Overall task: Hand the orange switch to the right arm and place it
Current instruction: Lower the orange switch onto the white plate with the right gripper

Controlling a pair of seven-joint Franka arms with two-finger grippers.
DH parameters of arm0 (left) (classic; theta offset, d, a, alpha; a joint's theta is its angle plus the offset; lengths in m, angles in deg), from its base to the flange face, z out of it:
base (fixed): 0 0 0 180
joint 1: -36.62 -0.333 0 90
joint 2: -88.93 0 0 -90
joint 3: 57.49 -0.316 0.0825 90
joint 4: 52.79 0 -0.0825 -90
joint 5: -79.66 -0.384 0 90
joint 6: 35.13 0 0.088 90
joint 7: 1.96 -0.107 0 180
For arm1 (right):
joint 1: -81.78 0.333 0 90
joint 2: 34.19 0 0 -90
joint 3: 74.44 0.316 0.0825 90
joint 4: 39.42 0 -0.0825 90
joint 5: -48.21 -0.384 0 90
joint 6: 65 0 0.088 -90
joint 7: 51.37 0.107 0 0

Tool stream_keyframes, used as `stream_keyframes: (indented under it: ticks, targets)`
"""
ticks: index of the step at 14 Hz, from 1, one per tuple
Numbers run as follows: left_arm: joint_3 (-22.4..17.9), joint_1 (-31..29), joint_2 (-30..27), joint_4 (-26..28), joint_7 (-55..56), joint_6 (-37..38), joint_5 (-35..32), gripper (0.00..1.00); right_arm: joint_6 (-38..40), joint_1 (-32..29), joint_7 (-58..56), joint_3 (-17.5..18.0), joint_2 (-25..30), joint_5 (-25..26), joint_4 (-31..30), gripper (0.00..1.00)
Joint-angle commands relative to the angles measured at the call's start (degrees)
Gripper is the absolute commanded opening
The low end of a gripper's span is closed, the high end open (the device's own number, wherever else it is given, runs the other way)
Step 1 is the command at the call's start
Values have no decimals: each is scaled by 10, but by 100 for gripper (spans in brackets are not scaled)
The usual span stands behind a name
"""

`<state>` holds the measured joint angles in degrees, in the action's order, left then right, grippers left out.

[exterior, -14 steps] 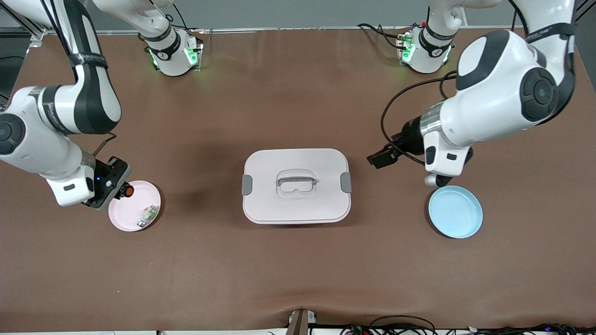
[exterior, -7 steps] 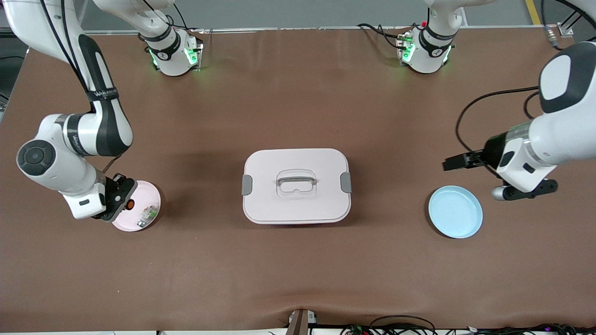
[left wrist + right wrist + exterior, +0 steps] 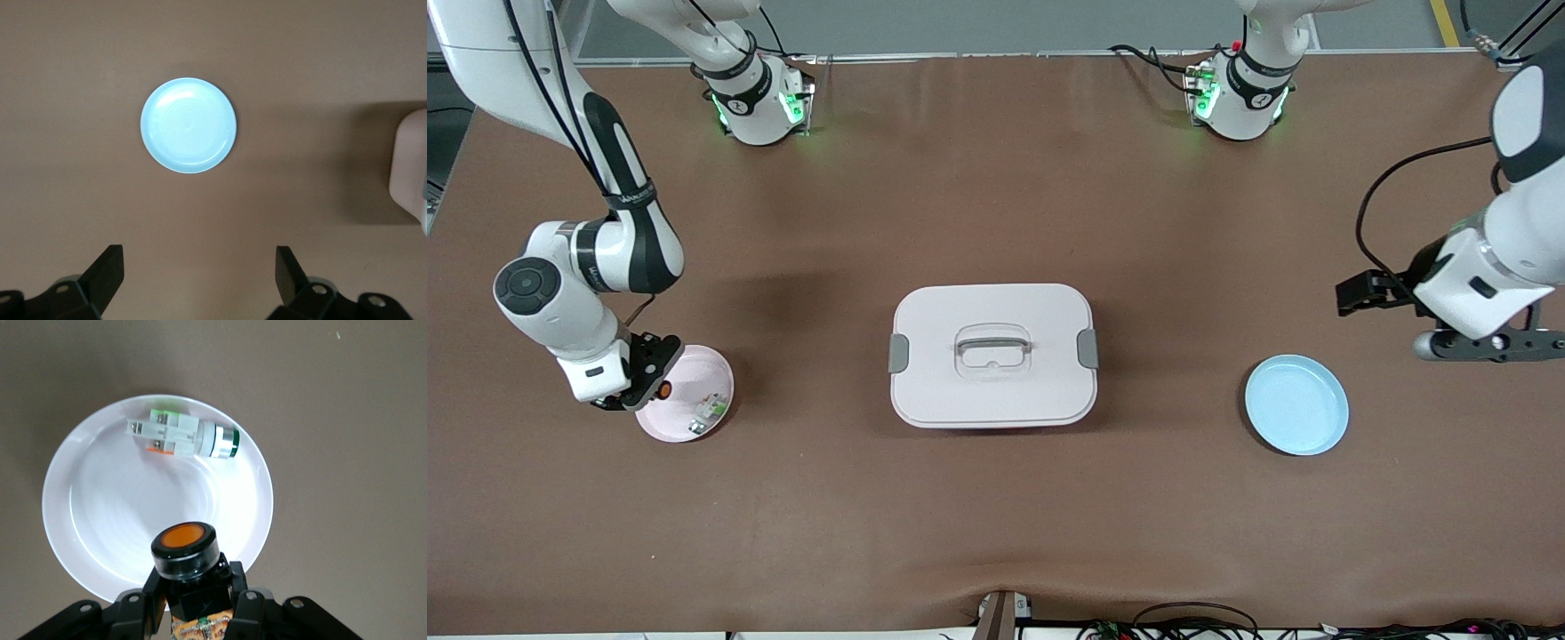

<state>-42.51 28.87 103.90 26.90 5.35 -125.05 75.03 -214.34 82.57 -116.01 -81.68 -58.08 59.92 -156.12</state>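
Observation:
The orange switch (image 3: pixel 663 389), a small black block with a round orange cap (image 3: pixel 185 538), sits clamped in my right gripper (image 3: pixel 651 388), which is shut on its black body (image 3: pixel 193 600). It hangs over the rim of the pink plate (image 3: pixel 694 387) at the right arm's end of the table. In the right wrist view the plate (image 3: pixel 100 520) fills the scene just below the switch. My left gripper (image 3: pixel 1489 345) hovers over bare table at the left arm's end, open and holding nothing (image 3: pixel 199 277).
A small white-and-green part (image 3: pixel 710 411) (image 3: pixel 183 437) lies in the pink plate. An empty light blue plate (image 3: pixel 1296 404) (image 3: pixel 188 125) rests near the left gripper. A pale lidded box (image 3: pixel 992 356) with a handle stands mid-table, its corner (image 3: pixel 410 167) showing in the left wrist view.
My right gripper has carried the switch down over the pink plate's rim. The left arm has swung away from the blue plate toward its end of the table.

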Motion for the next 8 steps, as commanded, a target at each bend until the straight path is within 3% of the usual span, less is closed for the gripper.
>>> stream_keyframes:
  ticks: [1,3,8]
  targets:
    - [2,-22,-9,7,-10,-23,0,100,-40,-14,-4,9,-10,18,-18,0]
    - [1,-24,-17,9,2,-31,1,100,-60,-15,0,8,-24,49,-18,0]
    - [8,-48,-48,31,12,-35,22,100,-123,-16,7,8,-41,52,-45,0]
